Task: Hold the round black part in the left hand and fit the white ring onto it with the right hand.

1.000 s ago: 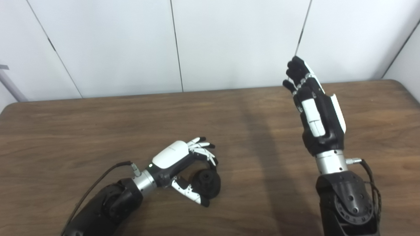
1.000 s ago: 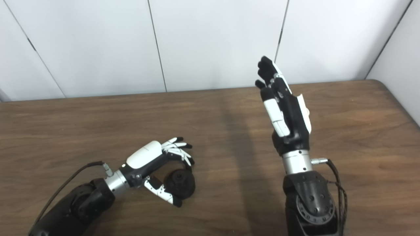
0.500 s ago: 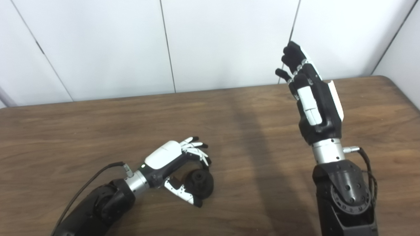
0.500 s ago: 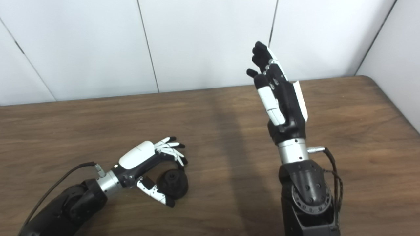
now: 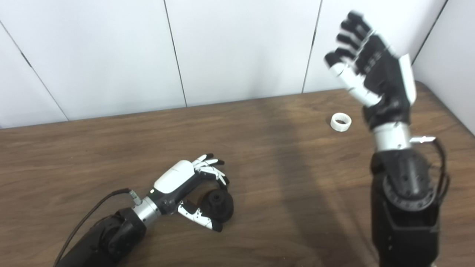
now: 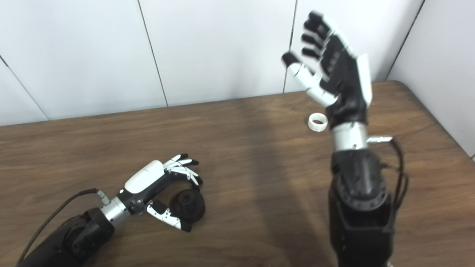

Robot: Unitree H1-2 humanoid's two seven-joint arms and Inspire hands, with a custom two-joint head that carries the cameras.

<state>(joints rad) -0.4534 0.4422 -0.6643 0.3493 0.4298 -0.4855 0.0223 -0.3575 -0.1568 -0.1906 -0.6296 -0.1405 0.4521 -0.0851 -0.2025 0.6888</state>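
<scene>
Counter (image 5: 111,148): brown wood, lying wide and bare from 9 to 12 o'clock, giving both arms free room; its rounded far corner and right edge are running close by at 2 o'clock, with the wall panels (image 5: 241,48) standing just behind. Right hand (image 5: 374,81): hovering high at 1 o'clock, fingers spread, holding nothing, blurred. Left hand (image 5: 185,185): resting low at 7 o'clock, fingers (image 5: 211,167) and thumb curling around the part; whether they are truly gripping cannot be told. Round black part (image 5: 219,204): sitting on the counter within that curl. White ring (image 5: 341,121): lying flat at 1 o'clock, just beside the right wrist, well apart from the part. Risk: a hurried descent could be knocking the light ring off the nearby edge; a loose left grasp could be letting the part twist during fitting.
</scene>
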